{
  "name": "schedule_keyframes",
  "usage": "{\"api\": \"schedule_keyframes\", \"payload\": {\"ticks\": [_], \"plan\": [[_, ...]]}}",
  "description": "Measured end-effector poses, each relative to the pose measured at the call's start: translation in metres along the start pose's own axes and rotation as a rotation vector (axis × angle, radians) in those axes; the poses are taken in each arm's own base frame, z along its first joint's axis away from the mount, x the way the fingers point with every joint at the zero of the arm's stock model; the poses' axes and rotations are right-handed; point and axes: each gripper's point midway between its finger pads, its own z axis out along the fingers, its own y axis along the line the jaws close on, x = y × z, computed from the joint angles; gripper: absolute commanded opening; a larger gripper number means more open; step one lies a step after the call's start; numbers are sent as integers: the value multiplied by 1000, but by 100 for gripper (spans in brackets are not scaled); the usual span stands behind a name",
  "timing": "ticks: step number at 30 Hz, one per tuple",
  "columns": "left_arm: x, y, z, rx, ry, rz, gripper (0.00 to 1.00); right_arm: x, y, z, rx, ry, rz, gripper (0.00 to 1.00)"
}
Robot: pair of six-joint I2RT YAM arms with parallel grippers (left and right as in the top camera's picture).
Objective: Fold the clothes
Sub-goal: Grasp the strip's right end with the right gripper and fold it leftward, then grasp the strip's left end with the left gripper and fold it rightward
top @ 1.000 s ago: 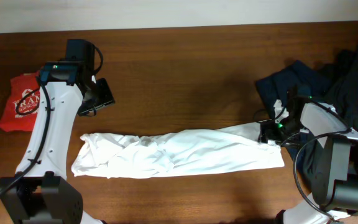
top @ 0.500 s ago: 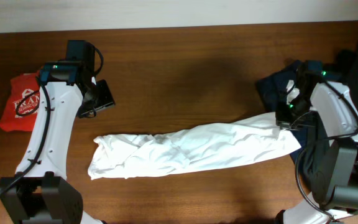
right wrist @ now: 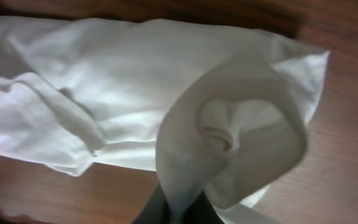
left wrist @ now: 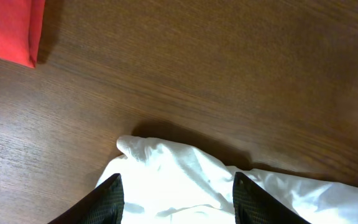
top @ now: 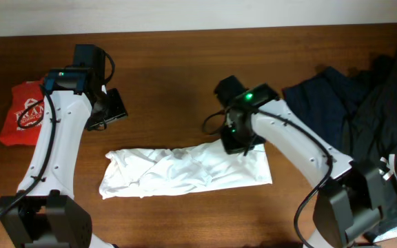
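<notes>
The white T-shirt [top: 185,172] lies as a crumpled band across the middle of the table. My right gripper [top: 237,142] is shut on its right end, which hangs lifted in a loop [right wrist: 241,124] over the rest of the shirt. The dark fingertips [right wrist: 166,208] pinch the fabric at the bottom of the right wrist view. My left gripper [top: 109,110] hovers open above the table just behind the shirt's left end [left wrist: 166,168], holding nothing. Its two fingers [left wrist: 107,199] stand to either side of the white cloth below.
A folded red garment [top: 23,114] with a printed logo lies at the far left, its corner [left wrist: 8,28] showing in the left wrist view. A heap of navy and black clothes [top: 364,103] fills the right end of the table.
My right gripper shut on the shirt's right end and carried it left from the dark pile to the table's middle, shortening the band. The shirt's left end slid slightly right. The left arm stayed put.
</notes>
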Motion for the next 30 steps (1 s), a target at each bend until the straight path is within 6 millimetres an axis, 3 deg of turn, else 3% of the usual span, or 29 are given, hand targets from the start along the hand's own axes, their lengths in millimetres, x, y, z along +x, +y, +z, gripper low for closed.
{"api": "schedule_keyframes", "payload": {"ticks": [6,9,13,15,19,22,23,25,27,30], "plan": [[1,1,0,-3,6,0,56,-8,34,15,-63,-15,-14,17],[2,1,0,-3,6,0,56,-5,42,14,-105,-2,-10,54],[2,1,0,-3,6,0,56,-9,71,9,-262,-6,-61,56],[2,1,0,-3,8,0,56,-8,72,9,-273,-2,-74,56],[9,4,0,-16,35,5,70,-3,36,13,-131,27,-13,55],[25,10,-1,-34,104,60,83,1,-8,13,-14,61,87,55],[35,11,1,-31,146,107,87,6,-36,11,49,90,161,56],[48,12,11,-20,195,158,92,11,-68,8,102,119,254,57],[79,18,34,-8,307,219,92,17,-92,6,130,146,328,59],[108,29,58,37,409,250,92,19,-108,4,150,153,371,63]]}}
